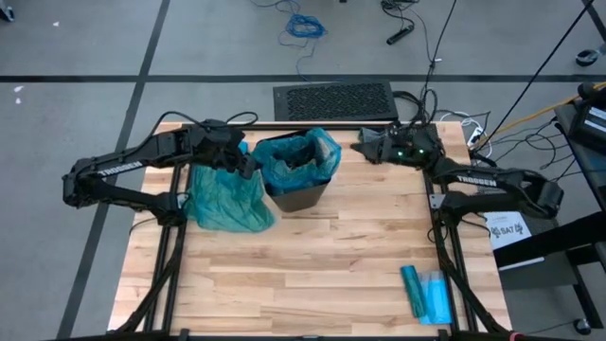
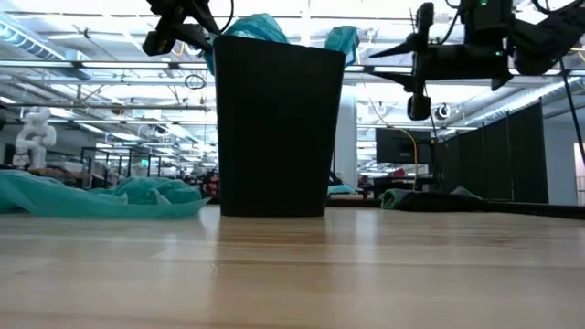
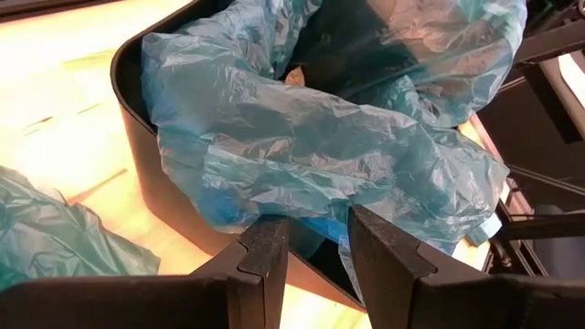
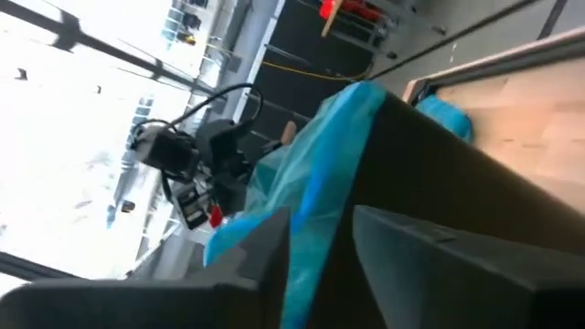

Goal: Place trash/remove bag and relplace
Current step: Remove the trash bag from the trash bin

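The left gripper [image 3: 315, 260] hovers by the blue bag liner [image 1: 301, 156] at the bin [image 1: 301, 194] rim beside it. The right gripper [image 1: 365, 147] hovers just off the bin's opposite rim, fingers parted and empty. A little trash [image 3: 294, 78] shows inside the liner, beyond the left fingers.

You can read "TROSSEN" in white on left arm [image 1: 118, 169] & right arm [image 1: 473, 177]. White sheet [image 1: 507, 228] at surface's right edge: "SAT".

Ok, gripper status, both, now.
Left gripper: part open and empty at the bin rim.
Right gripper: beside the bin, holding nothing; part open.
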Tool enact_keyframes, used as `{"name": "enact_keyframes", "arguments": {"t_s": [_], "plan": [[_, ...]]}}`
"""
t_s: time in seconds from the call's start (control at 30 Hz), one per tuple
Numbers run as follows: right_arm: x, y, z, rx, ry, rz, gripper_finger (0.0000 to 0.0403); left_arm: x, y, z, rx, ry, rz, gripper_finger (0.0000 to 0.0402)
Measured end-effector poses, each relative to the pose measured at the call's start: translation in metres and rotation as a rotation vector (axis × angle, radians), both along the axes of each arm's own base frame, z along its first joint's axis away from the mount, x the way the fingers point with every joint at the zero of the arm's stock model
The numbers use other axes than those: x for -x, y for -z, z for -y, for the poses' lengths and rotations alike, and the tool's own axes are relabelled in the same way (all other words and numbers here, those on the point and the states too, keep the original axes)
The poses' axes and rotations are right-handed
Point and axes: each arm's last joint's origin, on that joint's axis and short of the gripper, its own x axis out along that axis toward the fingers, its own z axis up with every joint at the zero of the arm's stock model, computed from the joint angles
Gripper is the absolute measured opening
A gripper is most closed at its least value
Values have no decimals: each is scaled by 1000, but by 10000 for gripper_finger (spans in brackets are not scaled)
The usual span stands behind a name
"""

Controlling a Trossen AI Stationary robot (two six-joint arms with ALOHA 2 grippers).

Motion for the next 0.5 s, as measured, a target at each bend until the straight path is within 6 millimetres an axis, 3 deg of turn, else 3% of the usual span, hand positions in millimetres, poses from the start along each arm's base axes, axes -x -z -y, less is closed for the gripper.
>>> {"name": "enact_keyframes", "arguments": {"t_s": [0.23, 0.5], "plan": [[-20, -11, 1, -15, -111, 5, 166, 0, 0, 0, -3, -4, -1, 114], [-30, -11, 2, -42, -179, -13, 152, 0, 0, -1, -12, -15, -4, 114]]}}
